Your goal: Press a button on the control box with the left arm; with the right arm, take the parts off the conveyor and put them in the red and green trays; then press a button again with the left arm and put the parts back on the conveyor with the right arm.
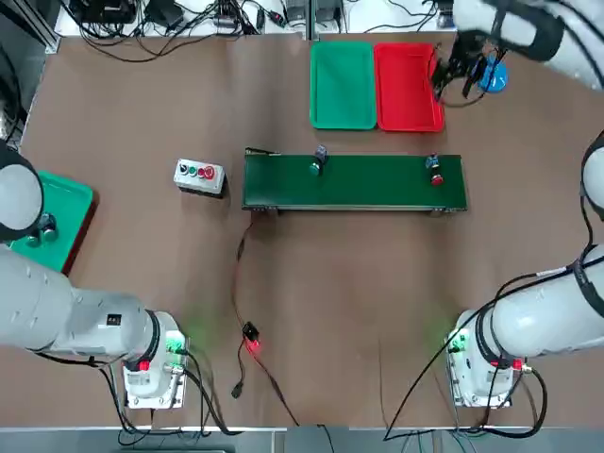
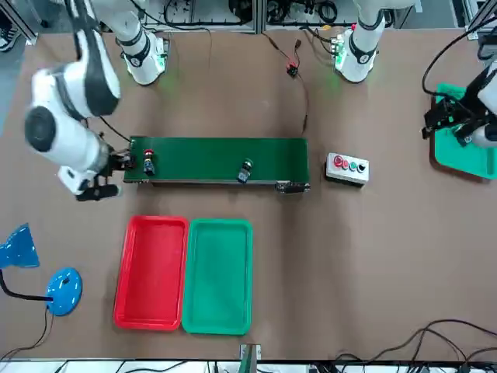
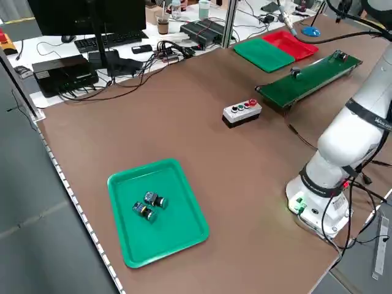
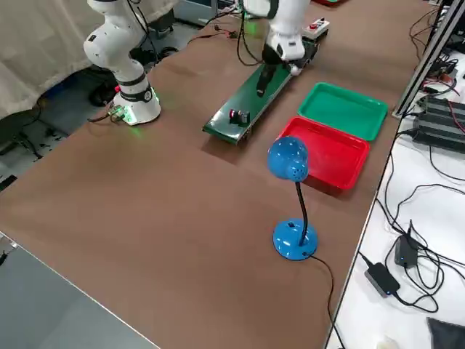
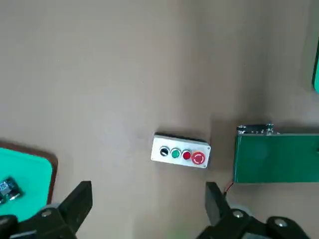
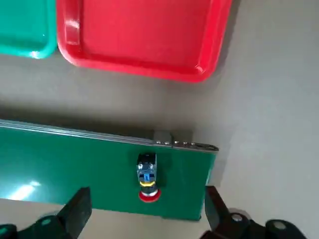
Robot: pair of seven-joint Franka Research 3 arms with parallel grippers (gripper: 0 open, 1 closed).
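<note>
In the top view, the pale grey rectangular control box (image 1: 199, 177) is lying left of the long dark green conveyor (image 1: 377, 193), its button row running roughly along the belt. In the front view, the black two-finger left gripper (image 2: 429, 124) is hovering nearer the box than the black right gripper (image 2: 112, 177). In the wrist views, both are gaping wide, holding nothing.

Brown table (image 1: 349, 311), conveyor (image 1: 377, 184), control box (image 1: 200, 176), red (image 1: 409, 87) and green (image 1: 343, 85) trays, blue lamp (image 4: 295, 238)
</note>
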